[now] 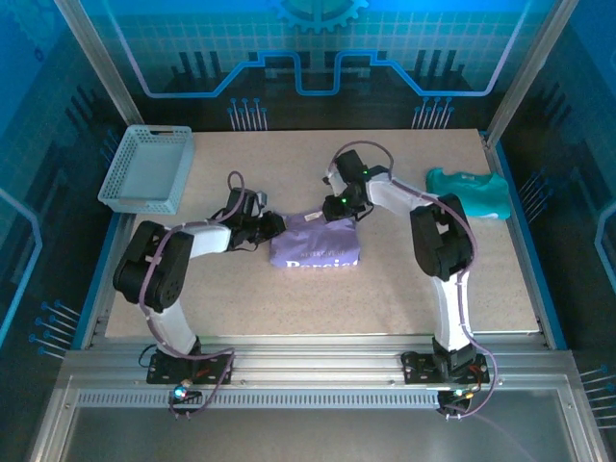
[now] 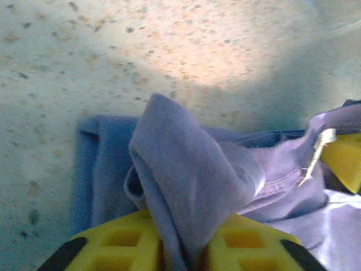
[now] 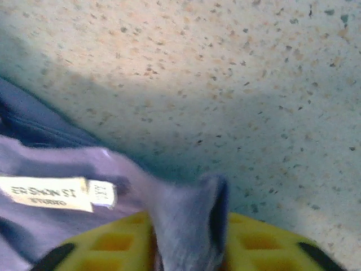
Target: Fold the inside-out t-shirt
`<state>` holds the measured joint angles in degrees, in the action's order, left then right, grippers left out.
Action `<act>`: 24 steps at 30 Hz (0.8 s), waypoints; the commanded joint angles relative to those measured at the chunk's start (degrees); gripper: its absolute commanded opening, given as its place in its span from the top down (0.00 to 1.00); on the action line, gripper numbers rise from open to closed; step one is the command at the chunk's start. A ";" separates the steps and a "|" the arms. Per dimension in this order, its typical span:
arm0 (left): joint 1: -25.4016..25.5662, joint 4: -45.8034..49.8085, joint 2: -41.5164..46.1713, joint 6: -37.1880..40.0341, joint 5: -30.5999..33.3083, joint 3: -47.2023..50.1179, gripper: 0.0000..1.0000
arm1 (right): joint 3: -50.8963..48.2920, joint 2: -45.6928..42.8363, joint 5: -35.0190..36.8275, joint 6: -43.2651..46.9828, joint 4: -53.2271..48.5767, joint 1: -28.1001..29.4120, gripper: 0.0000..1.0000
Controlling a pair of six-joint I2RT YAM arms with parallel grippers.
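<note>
Yellow-padded left claw and right claw each open around a fold of the lavender-purple soft cloth inside-out t-shirt, a compact bundle between them: fold looks nearly done, with release and final flattening left.

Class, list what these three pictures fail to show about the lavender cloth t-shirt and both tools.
Top view: lettering on the lavender cloth t-shirt, too small.
Left wrist: left tool gap, covered by cloth; grip unclear.
Right wrist: right tool likewise; white label print partly blurred.
</note>
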<state>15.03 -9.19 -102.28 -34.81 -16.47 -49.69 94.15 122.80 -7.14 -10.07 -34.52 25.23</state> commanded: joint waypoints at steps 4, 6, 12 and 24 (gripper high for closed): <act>-0.98 8.97 3.44 3.35 6.63 -2.94 0.55 | 3.45 -5.48 4.01 1.17 -6.69 -2.01 0.45; -1.05 11.93 6.69 4.52 10.25 -2.38 0.47 | -1.00 -10.19 3.51 0.53 -6.87 -2.73 0.35; -0.14 16.41 13.10 5.22 5.81 0.99 0.22 | -15.17 -17.55 -4.37 -5.40 -3.40 -4.84 0.20; 1.49 10.26 4.35 0.81 -3.81 5.51 0.54 | -20.73 -10.05 -16.54 -16.36 8.03 -3.46 0.15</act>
<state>16.14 2.22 -96.27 -33.41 -17.52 -45.45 74.41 111.04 -18.37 -22.22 -30.70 20.49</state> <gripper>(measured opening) 0.482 0.862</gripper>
